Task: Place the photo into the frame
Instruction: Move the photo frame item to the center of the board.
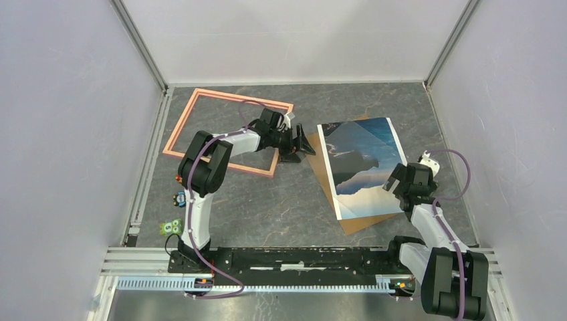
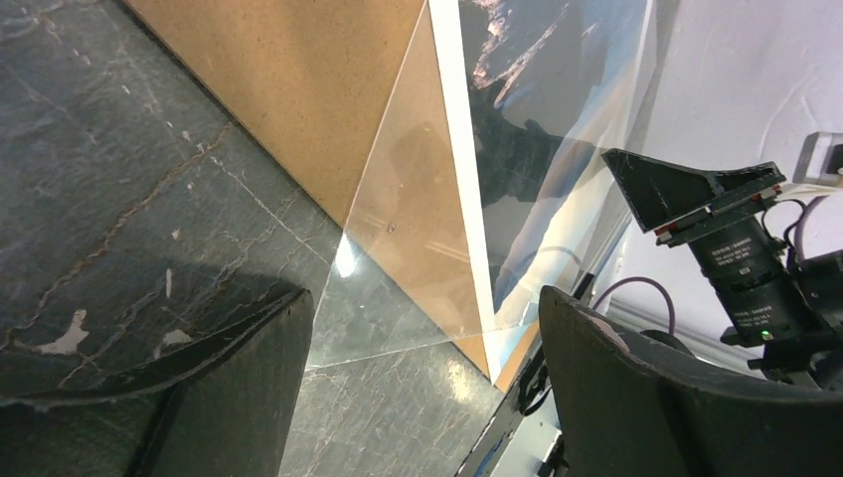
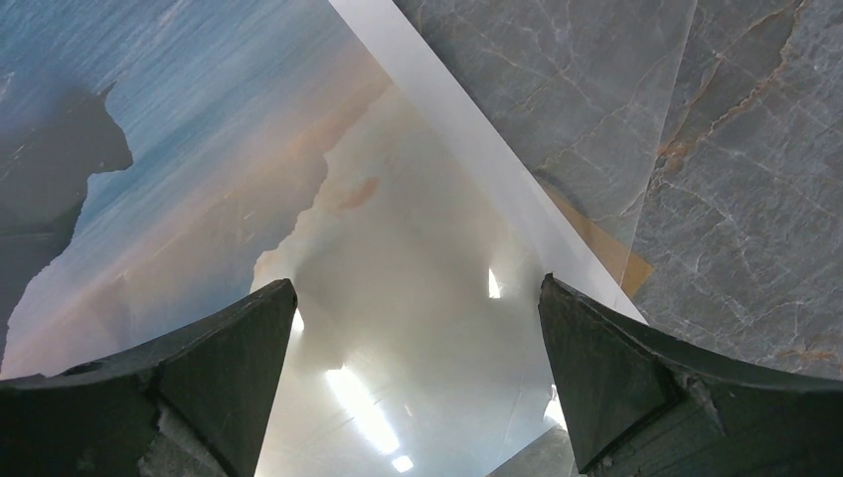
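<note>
Enclosing grey marbled tabletop [image 1: 281, 207]: white walls [image 1: 281, 40]; frame [image 1: 241, 97], photo [image 1: 361, 167] apart.

Brown board [image 1: 356, 225] + clear sheet [image 2: 418, 258] on marble tbl [image 1: 281, 207] (toys [image 1: 172, 227] near-left).

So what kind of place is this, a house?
More likely a robot test booth: plain white walls box in a gray marbled table, two robot arms are bolted along a metal rail, and a photo and frame lie ready.
</note>
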